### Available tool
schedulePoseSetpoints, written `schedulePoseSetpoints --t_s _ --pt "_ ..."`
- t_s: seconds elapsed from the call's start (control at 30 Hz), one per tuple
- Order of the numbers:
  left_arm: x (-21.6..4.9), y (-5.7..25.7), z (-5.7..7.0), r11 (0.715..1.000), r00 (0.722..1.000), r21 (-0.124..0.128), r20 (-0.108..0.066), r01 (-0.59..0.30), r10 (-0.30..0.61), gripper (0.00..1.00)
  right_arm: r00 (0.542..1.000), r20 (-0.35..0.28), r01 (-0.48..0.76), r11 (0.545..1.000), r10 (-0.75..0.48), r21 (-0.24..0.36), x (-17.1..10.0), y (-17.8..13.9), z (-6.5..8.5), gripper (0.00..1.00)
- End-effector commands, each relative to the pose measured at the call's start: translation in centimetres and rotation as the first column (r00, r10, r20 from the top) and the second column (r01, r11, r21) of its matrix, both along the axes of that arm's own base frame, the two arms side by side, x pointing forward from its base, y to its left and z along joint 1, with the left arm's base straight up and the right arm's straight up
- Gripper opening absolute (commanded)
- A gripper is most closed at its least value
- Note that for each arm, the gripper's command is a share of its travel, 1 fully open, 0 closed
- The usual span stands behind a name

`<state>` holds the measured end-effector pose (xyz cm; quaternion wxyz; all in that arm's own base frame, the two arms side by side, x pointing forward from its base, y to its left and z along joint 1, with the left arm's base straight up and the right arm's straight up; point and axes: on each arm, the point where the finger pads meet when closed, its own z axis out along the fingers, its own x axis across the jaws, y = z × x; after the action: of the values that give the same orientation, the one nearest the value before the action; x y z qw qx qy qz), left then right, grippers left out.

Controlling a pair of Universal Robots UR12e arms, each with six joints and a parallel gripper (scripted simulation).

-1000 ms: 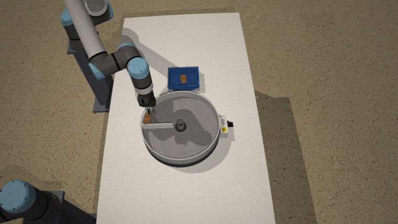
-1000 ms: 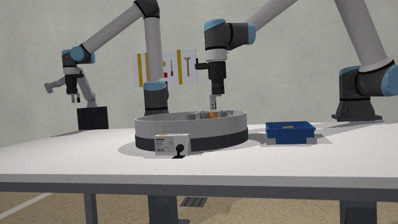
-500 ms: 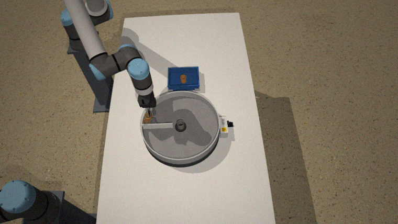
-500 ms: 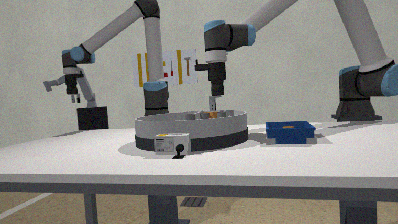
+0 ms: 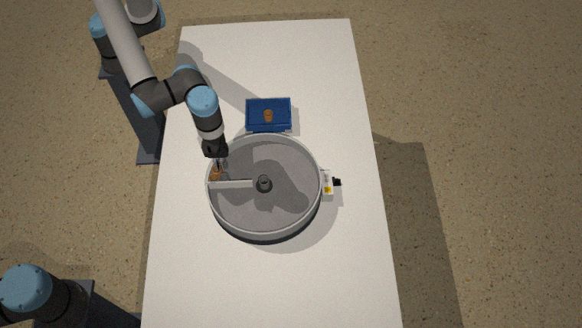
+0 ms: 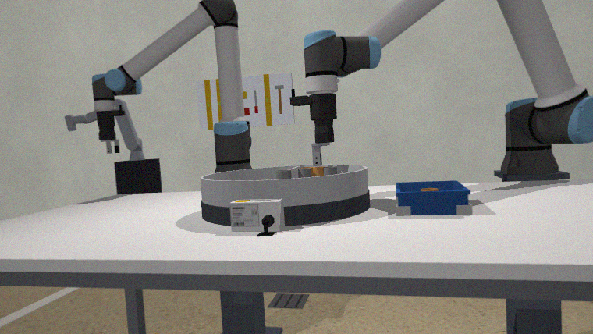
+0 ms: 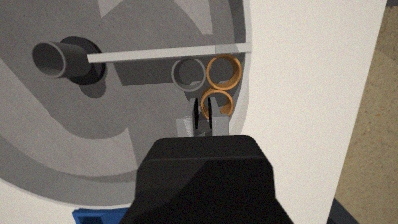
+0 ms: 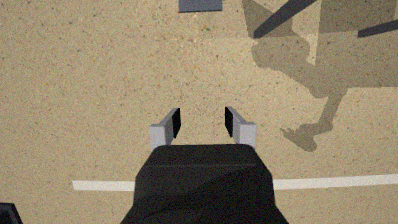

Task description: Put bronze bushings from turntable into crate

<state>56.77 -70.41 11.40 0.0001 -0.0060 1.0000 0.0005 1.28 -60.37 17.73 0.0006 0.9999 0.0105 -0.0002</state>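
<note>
Two bronze bushings are left on the turntable (image 5: 263, 235) (image 6: 285, 193): the outer bronze bushing (image 5: 220, 172) (image 7: 231, 106), one place out from the divider (image 5: 230, 184) (image 7: 170, 52), and the inner bronze bushing (image 5: 214, 177) (image 7: 239, 74) right beside it. Both stand upright, bores up. Left claw (image 5: 217, 165) (image 6: 316, 159) (image 7: 203, 112) is over the outer one, fingers narrowly parted, nothing visibly pinched; the bushing lies slightly dividerward and wallward. Looks like a wall grip coming, straight down! Mind the steel bushing (image 5: 224, 176) (image 7: 173, 75) close to the divider. Crate (image 5: 267, 126) (image 6: 433, 205), off the divider's claw side, sits level with one bronze inside. Right claw (image 6: 112, 147) (image 8: 203, 121), released, is much farther from the divider.
</note>
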Motion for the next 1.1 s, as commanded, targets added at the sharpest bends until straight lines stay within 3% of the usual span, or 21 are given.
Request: schedulePoseSetpoints --t_s 0.0,1.07 --pt "0.05 0.09 0.19 1.000 1.000 -0.003 0.000 -0.001 0.001 0.36 1.000 0.000 -0.001 1.000 0.001 0.001 0.06 -0.02 -0.03 1.00" --pt "0.02 0.27 0.01 1.000 1.000 -0.003 0.000 -0.001 0.001 0.36 1.000 0.000 -0.001 1.000 0.001 0.001 0.06 -0.02 -0.03 1.00"
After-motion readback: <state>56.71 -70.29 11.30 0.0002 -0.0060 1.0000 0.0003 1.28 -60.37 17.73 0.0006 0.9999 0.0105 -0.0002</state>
